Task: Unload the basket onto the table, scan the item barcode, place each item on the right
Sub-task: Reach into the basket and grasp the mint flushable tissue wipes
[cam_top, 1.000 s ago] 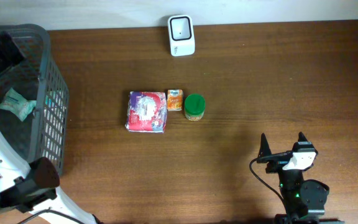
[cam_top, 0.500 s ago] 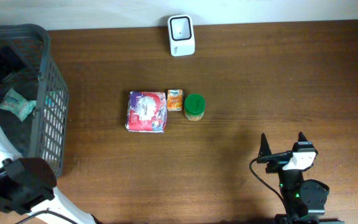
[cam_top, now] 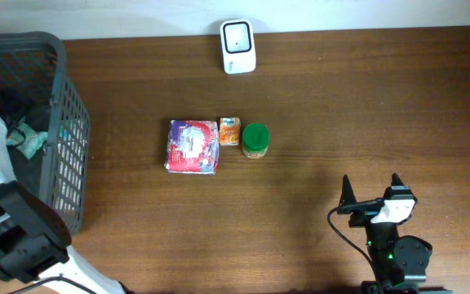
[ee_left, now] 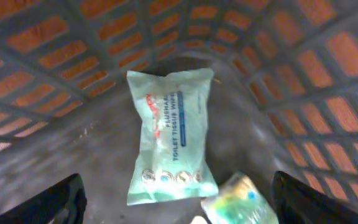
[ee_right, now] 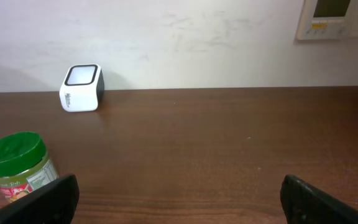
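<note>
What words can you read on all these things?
"FLUSHABL" and "TOILET TISSUE WIPE", line ends lost in a fold: on the pale green pack in the basket.
White scanner: side logo, too blurred to read.
Green-lidded jar: label too small.
Purple pack, orange packet: print too small.

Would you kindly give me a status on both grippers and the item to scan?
Left gripper open, over tissue pack in basket. Right gripper open, empty. Nothing held yet; scanner unobstructed at far edge.

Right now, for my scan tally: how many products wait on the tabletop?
3, in one mid-table row: purple pack, small orange packet, green-lidded jar. Nothing seems hidden there; the basket holds others.
</note>
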